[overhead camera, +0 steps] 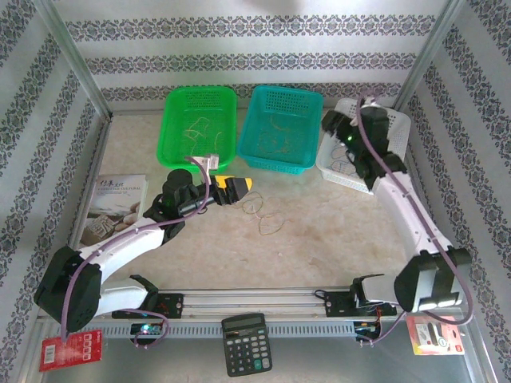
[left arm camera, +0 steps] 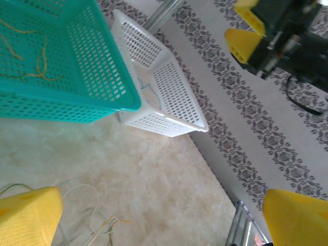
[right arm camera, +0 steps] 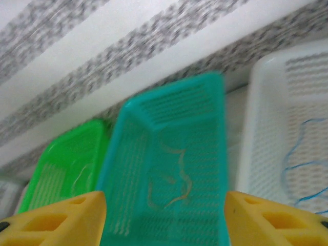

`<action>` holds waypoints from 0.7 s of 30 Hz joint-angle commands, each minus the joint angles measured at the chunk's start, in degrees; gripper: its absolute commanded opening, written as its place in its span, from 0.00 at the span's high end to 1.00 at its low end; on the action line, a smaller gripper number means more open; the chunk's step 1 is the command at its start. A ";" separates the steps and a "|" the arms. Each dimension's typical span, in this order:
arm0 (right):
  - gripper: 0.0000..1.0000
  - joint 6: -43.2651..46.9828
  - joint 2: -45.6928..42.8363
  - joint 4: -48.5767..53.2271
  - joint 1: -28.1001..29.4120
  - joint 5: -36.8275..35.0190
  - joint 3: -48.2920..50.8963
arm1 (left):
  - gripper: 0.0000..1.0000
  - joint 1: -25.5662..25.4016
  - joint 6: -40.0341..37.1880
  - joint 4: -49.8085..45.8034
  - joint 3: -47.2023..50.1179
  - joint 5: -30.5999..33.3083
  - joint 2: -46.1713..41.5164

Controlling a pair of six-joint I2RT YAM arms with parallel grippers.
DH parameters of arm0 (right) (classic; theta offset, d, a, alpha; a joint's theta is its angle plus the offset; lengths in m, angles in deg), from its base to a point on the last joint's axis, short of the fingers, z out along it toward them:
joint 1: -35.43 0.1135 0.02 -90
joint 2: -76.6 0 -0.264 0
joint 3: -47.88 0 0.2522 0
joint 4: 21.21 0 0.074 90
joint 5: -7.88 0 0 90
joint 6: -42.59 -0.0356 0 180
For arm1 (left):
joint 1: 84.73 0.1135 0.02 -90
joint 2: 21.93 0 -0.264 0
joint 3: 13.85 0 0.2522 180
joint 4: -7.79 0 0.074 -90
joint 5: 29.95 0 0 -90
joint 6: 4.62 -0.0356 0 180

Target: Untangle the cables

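Observation:
A small tangle of thin pale yellow and whitish cables (overhead camera: 263,215) lies on the table just right of my left gripper (overhead camera: 239,188). In the left wrist view these cables (left arm camera: 87,220) curl by the left yellow finger (left arm camera: 28,218). The left gripper (left arm camera: 164,223) is open and holds nothing. My right gripper (overhead camera: 331,128) hovers over the white basket's (overhead camera: 383,120) left side. It is open (right arm camera: 166,220) and holds nothing. A yellow cable (right arm camera: 177,179) lies in the teal basket (right arm camera: 205,97), a whitish one (right arm camera: 79,177) in the green basket (right arm camera: 56,159), a blue one (right arm camera: 297,164) in the white basket (right arm camera: 266,102).
Green (overhead camera: 172,128), teal (overhead camera: 251,128) and white baskets stand in a row at the back. A booklet (overhead camera: 116,199) lies at the left edge. A calculator (overhead camera: 246,343), a red card (overhead camera: 72,351) and a packet (overhead camera: 435,335) sit along the near rail.

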 commanded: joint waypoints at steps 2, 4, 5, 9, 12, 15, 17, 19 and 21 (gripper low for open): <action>0.37 -0.53 -3.38 -1.48 7.68 0.94 8.75 | 0.00 -0.40 -0.93 -2.30 1.92 2.65 -0.50; 0.37 -0.35 -4.46 -1.58 11.49 -0.10 12.55 | 0.00 -0.25 -0.70 -2.77 2.19 3.33 -0.83; 0.37 -0.53 -4.66 -1.56 12.97 -0.12 13.98 | 0.00 -0.16 -0.68 -3.05 2.32 3.84 -1.05; 0.37 -2.61 -4.61 -2.79 17.17 -0.83 19.81 | 0.00 1.06 -1.13 -5.14 2.31 5.61 -1.94; 0.37 -3.98 -2.92 -3.89 18.18 -0.04 22.67 | 0.00 3.10 -0.39 -9.93 0.56 7.42 -3.13; 0.37 -4.80 -0.54 -4.44 18.52 1.47 24.30 | 0.00 6.14 -0.26 -16.86 -2.59 8.83 -4.45; 0.36 -4.98 0.98 -5.21 18.83 2.48 24.87 | 0.00 7.82 -0.18 -20.12 -4.32 8.96 -5.24; 0.36 -4.91 2.86 -5.65 19.21 4.13 24.74 | 0.00 8.92 0.04 -23.80 -6.36 9.54 -5.61; 0.36 -4.57 4.64 -5.30 19.72 5.88 23.95 | 0.00 9.67 0.57 -27.62 -7.94 10.94 -5.63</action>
